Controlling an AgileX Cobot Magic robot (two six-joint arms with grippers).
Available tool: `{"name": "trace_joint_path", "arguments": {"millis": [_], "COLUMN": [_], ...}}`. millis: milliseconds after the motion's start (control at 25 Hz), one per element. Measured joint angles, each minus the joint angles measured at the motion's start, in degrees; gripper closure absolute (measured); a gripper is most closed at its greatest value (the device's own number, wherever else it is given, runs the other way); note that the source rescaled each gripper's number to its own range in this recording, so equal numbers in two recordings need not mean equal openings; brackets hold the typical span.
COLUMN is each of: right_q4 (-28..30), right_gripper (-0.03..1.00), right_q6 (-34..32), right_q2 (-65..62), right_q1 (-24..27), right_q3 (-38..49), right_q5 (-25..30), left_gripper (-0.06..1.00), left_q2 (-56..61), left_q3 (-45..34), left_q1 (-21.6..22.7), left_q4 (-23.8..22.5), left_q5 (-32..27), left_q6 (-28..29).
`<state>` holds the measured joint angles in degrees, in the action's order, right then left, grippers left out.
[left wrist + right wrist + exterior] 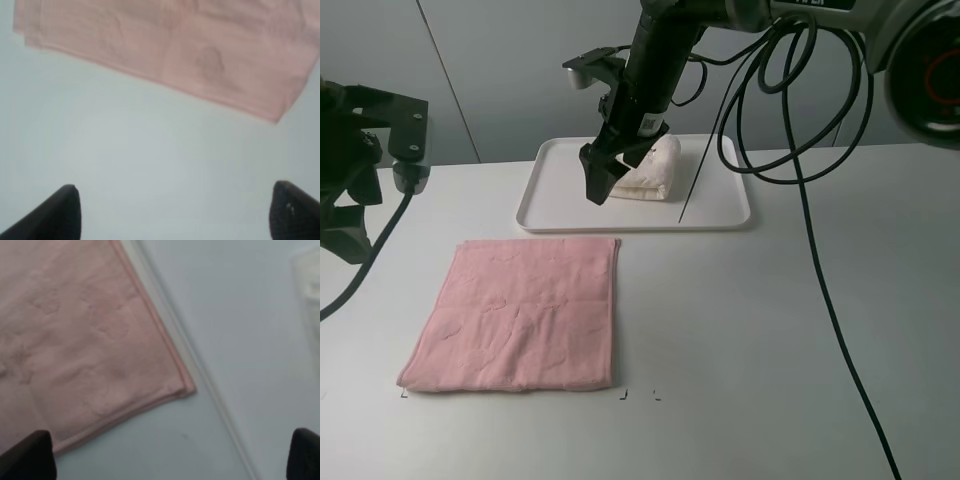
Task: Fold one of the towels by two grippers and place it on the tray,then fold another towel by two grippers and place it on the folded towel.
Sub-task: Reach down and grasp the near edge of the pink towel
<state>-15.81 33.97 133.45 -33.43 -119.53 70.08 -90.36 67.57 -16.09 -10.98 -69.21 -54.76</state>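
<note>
Corners matter now: with the cream-white towel (pixel 655 170) folded on the tray (pixel 720 215) just beside the spread, empty right pincer (pixel 603 182), it and the equally spread left pincer (pixel 175 212) should each pinch one corner of the flat pink towel (pixel 520 315) ahead of their tips.

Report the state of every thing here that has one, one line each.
tray: on the table, holding the cream-white towel.
cream-white towel: folded, lying on the tray.
pink towel: unfolded, spread flat on the table.
left gripper: open, empty.
right gripper: open, empty.
</note>
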Motion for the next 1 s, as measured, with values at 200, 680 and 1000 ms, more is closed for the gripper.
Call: {"name": "trace_joint_path", "arguments": {"millis": [200, 680, 1000], "right_q4": [1.71, 5.56, 6.05], "right_gripper": [-0.03, -0.03, -0.03], "right_q6": [0.22, 0.78, 2.91], "right_q2": [-0.09, -4.2, -9.09], "right_q1": [-3.25, -3.53, -3.67], "right_q3": [0.0, 6.93, 21.78], "right_q5": [0.09, -0.02, -0.74], "left_gripper": [-0.02, -0.02, -0.02], "left_q2": [0.0, 0.12, 0.12], "left_q3": [-0.76, -19.57, -19.89], "left_q1": [0.0, 2.31, 7.91], "left_q4": [-4.65, -2.89, 11.9], "left_q5": [0.0, 22.51, 27.48], "left_q6": [-3.06, -11.99, -28.13]}}
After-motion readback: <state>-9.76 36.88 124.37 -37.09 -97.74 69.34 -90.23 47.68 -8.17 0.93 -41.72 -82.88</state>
